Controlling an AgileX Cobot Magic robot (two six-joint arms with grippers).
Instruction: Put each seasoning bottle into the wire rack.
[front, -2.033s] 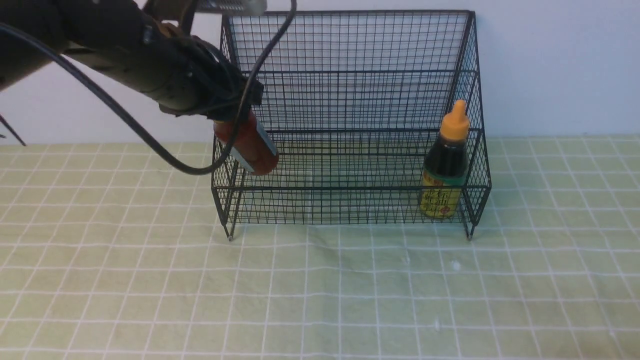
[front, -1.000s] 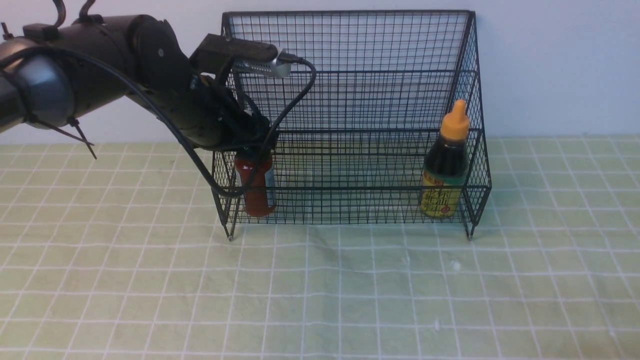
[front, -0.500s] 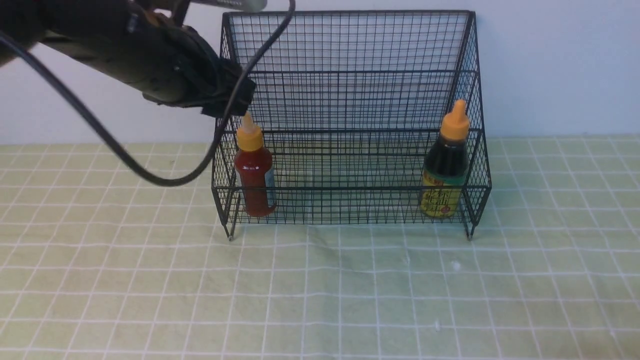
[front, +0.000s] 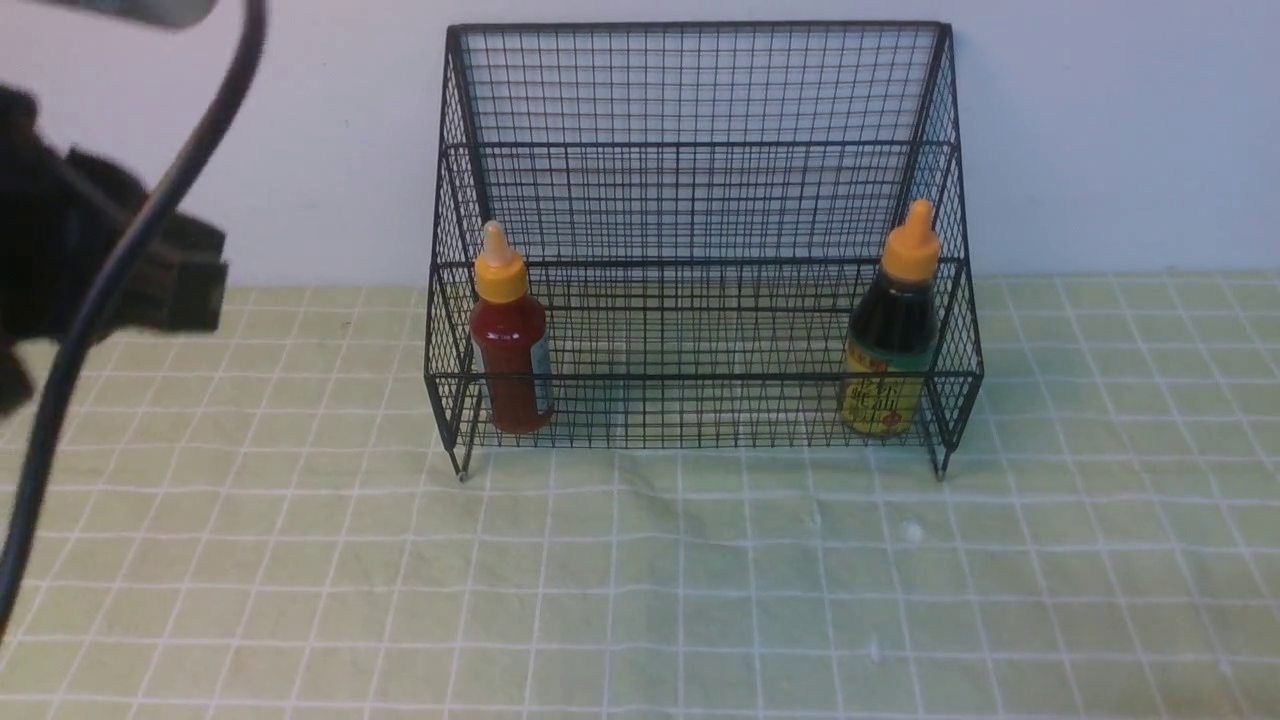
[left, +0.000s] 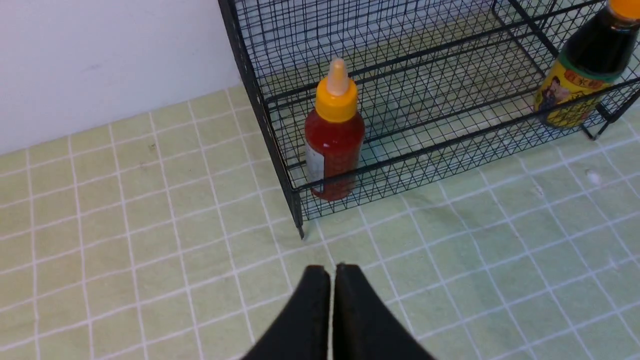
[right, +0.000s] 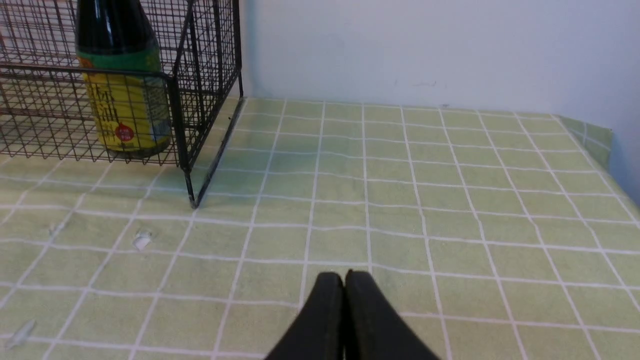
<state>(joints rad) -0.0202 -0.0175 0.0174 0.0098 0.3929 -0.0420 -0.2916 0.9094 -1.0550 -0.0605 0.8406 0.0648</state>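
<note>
You are looking at the green checked counter (front: 640, 580) with the wire rack (front: 700, 90) standing at its back edge, against the wall. Both seasoning bottles are sitting upright in the rack's lowest tier: the reddish-brown bottle (front: 510, 345) in the corner nearest the counter's left edge, the dark bottle (front: 888, 340) in the corner nearest the right edge, well apart from each other. Judging from that, nothing is waiting to be carried. Your left gripper (left: 332, 272) is hanging over bare counter in front of the rack's left leg, fingers pressed together and empty; the reddish-brown bottle is lying ahead of it, long axis vertical, and this arm is the nearer one. Your right gripper (right: 344, 280) is likewise closed and empty, off the rack's right end
</note>
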